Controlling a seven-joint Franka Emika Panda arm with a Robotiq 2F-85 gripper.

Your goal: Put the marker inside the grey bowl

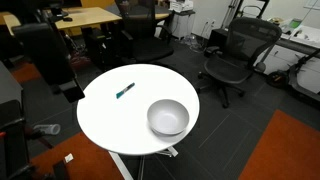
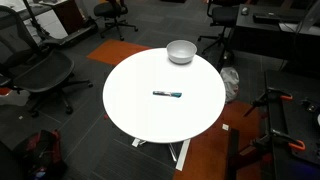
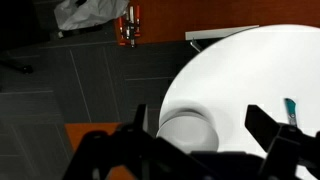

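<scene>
The teal-blue marker (image 1: 124,91) lies flat on the round white table (image 1: 110,120), to one side of its middle; it also shows in the other exterior view (image 2: 167,95) and at the right edge of the wrist view (image 3: 291,110). The grey bowl (image 1: 168,117) stands upright near the table's edge and looks empty; it shows in the other exterior view (image 2: 181,51) too. In the wrist view the bowl (image 3: 188,133) sits between my two dark fingers. My gripper (image 3: 198,135) is open and empty, well above the table. The arm is partly in the first exterior view.
Black office chairs (image 1: 232,55) stand around the table, with another at one side (image 2: 35,72). A wooden desk (image 1: 85,18) is at the back. An orange floor patch (image 1: 285,150) lies beyond the table. A light bag (image 3: 90,12) and an orange-handled tool (image 3: 128,30) lie on the dark floor.
</scene>
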